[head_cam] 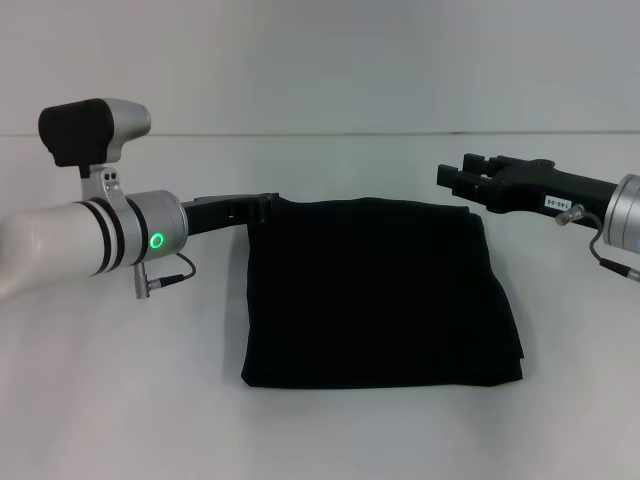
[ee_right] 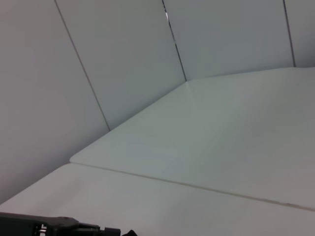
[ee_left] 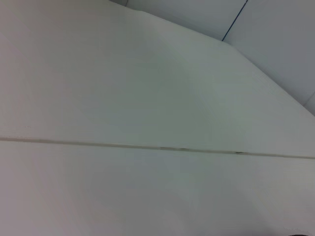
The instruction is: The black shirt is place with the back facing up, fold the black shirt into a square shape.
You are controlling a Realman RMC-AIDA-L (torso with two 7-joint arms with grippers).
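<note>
The plain black soft-fabric shirt (head_cam: 375, 292) lies folded into a rough rectangle at the centre of the head view on the white desk (head_cam: 120, 400). The left tool (head_cam: 262, 208) sits at the shirt's upper left corner, touching its edge; whether its fingers are apart or together cannot be told. The right tool (head_cam: 462, 178), at the right of the frame, hangs just beyond the shirt's upper right corner, fingers apart, holding nothing. Only the head view shows the shirt. The left wrist view shows bare desk with a seam; the right wrist view shows desk, wall panels and a dark tool at its lower left.
</note>
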